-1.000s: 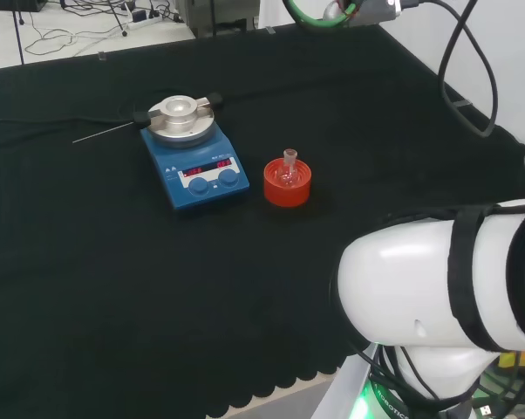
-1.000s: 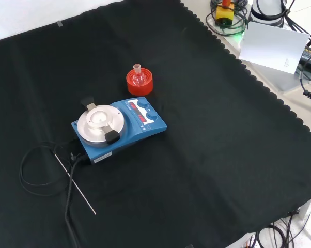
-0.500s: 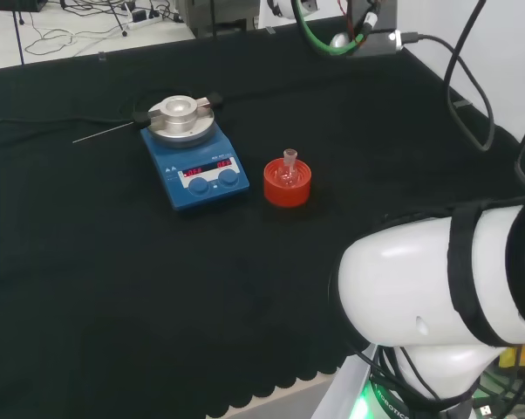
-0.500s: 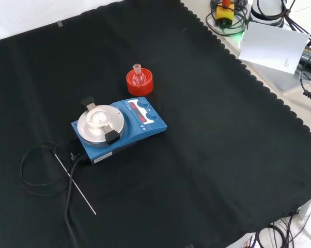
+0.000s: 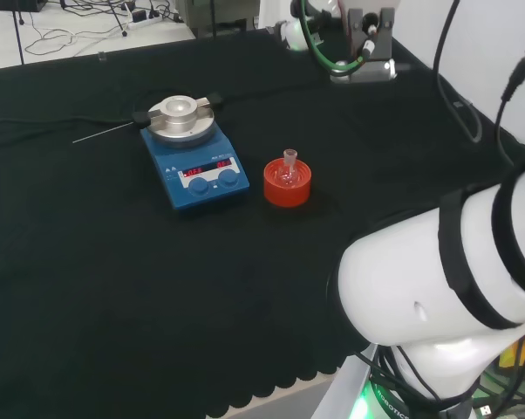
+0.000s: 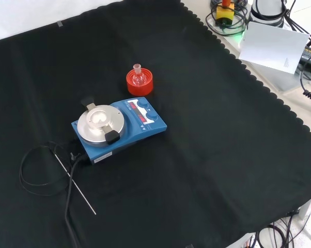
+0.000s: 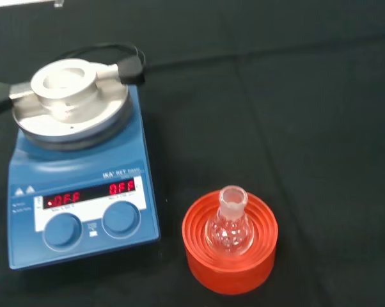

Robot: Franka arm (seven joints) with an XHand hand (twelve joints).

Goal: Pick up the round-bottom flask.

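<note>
Front view: small clear flask [image 6: 138,75] sits upright, neck up, in a red ribbed stand [image 6: 139,83] on the black cloth [image 6: 222,155], just beyond the blue stirrer plate [image 6: 119,129]. Nothing touches it. Hand's fingers: cannot tell. Judged stage: approach only. Reaching the flask, closing on it and lifting it off the stand are all left.

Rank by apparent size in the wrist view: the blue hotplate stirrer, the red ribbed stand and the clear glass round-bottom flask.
Largest to smallest:
1. Blue hotplate stirrer
2. Red ribbed stand
3. Clear glass round-bottom flask, seated upright in the stand

All lie at similar distance, so the order seems safe.
</note>
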